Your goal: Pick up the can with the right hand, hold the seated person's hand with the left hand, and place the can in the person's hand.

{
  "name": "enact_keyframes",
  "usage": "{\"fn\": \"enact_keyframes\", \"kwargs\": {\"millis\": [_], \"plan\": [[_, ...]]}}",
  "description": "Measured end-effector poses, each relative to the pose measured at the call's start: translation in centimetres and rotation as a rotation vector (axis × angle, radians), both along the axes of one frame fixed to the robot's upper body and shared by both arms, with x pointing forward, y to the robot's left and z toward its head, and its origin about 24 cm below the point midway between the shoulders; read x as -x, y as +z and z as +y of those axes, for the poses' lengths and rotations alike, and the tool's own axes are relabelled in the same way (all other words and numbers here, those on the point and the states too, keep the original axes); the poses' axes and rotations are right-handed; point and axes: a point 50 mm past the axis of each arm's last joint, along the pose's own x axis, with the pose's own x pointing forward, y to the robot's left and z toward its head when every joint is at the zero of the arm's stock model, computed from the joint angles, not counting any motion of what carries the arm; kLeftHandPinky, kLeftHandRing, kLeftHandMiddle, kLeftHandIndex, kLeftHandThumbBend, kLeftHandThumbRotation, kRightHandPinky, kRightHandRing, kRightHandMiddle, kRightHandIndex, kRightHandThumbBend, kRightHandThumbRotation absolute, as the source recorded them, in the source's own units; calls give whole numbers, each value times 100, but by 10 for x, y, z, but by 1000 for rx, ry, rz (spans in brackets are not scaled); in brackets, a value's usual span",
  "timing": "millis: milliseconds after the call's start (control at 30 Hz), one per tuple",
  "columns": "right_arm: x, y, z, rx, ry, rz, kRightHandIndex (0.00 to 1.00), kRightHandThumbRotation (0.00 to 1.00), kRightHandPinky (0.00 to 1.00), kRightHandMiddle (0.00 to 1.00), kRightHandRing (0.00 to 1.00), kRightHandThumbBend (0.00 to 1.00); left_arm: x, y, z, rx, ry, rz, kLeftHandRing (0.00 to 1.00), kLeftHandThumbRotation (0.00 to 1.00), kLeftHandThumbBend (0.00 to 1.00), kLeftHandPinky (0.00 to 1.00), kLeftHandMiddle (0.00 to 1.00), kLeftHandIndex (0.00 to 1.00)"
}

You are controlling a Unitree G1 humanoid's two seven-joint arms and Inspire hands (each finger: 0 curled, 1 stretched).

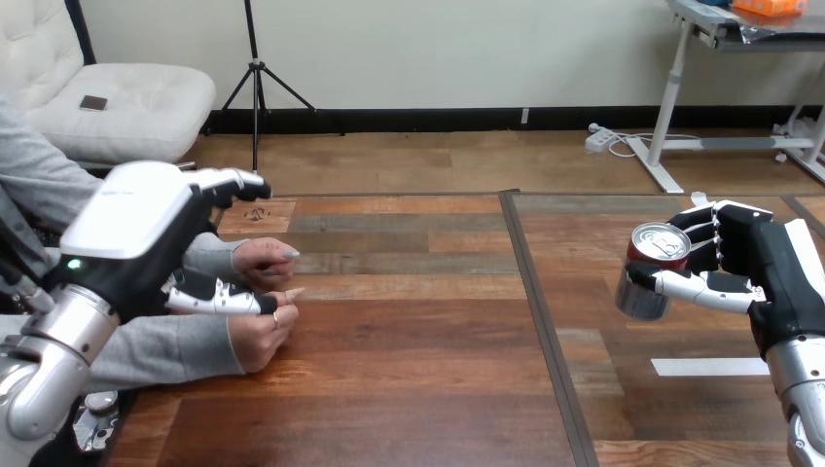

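A red can (pixel 650 265) with a silver top is in my right hand (pixel 769 263) at the right of the head view. The fingers and thumb are curled round it, and it tilts slightly, just above the table. At the left, my left hand (pixel 136 238) hovers over the person's sleeved wrists, fingers relaxed. Its thumb (pixel 222 298) reaches out between the person's two hands. The person's far hand (pixel 265 261) and near hand (pixel 259 333) rest loosely curled on the table, close together. I do not see my fingers closed round either one.
A dark seam (pixel 538 321) runs front to back across the wooden table between the two hands. A white tape strip (pixel 710 367) lies on the table below my right hand. The table's far edge (pixel 409 196) is just beyond my left hand.
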Motion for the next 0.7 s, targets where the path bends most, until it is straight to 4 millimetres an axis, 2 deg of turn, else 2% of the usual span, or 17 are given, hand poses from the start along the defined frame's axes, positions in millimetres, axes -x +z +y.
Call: {"fn": "enact_keyframes", "kwargs": {"millis": [367,700], "plan": [[0,-1,0,0,2,3,44,0,34,42,37,74,-3,-14,1,-70,1,108,76,37,100,68,79,78],[1,-1,0,0,2,4,44,0,34,42,37,74,-4,-24,2,-104,-2,219,78,33,100,71,80,79]]}}
